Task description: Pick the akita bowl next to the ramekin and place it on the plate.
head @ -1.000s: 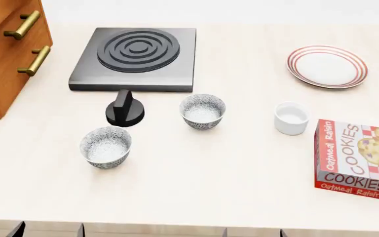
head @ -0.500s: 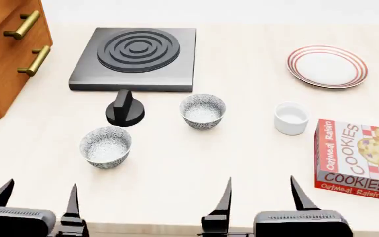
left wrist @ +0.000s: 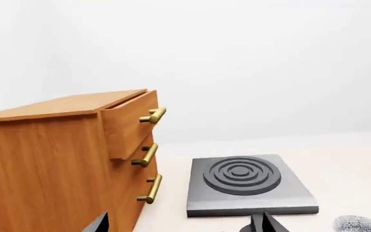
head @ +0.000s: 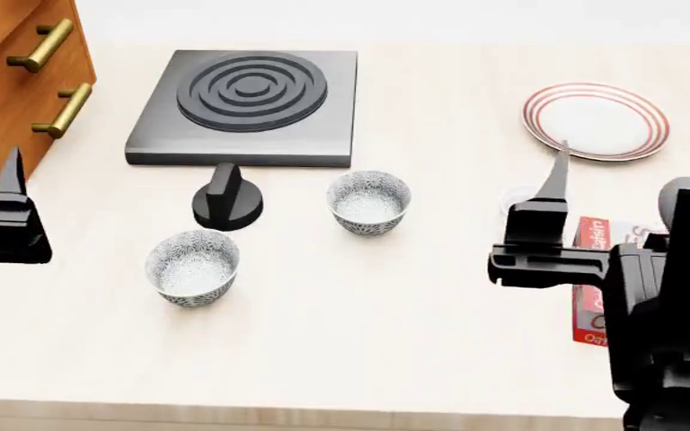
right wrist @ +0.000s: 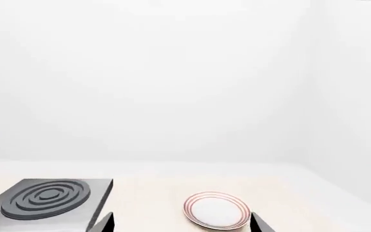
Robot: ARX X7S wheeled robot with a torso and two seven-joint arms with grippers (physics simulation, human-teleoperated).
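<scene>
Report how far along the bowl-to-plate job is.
Done: nothing yet. The akita bowl sits untouched on the counter in front of the stove burner, and the plate is bare. In hand: the right end effector hovers open in front of the plate, holding nothing; the left end effector is near the cabinet. Left: grasp, lift, carry and place.
</scene>
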